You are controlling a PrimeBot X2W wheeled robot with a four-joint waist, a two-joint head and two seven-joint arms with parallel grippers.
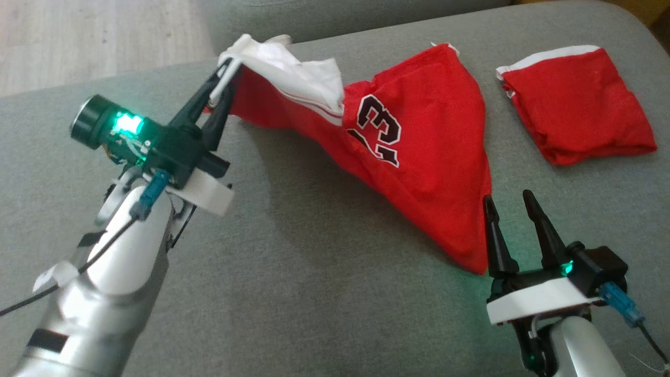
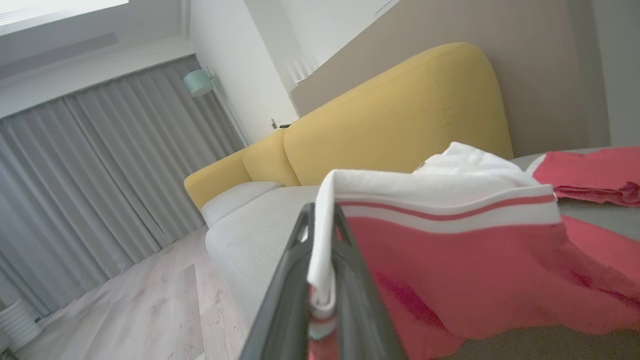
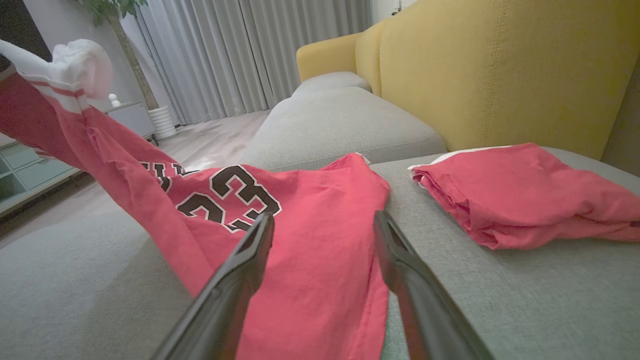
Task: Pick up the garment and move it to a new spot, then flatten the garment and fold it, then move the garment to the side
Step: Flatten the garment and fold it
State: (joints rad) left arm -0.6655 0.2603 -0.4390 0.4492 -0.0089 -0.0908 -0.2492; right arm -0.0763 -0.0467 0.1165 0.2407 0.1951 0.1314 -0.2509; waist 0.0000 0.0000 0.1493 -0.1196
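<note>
The garment is a red jersey with a black number and white trim, stretched across the grey sofa seat. My left gripper is shut on its white-trimmed edge and holds that end lifted off the cushion at the upper left. The rest of the garment slopes down to the seat. My right gripper stands open at the garment's near right corner, its fingers astride the cloth's edge, holding nothing.
A second red garment lies folded on the seat at the far right. The yellow sofa back rises behind it. More grey cushion lies toward me; wooden floor is beyond the sofa's left edge.
</note>
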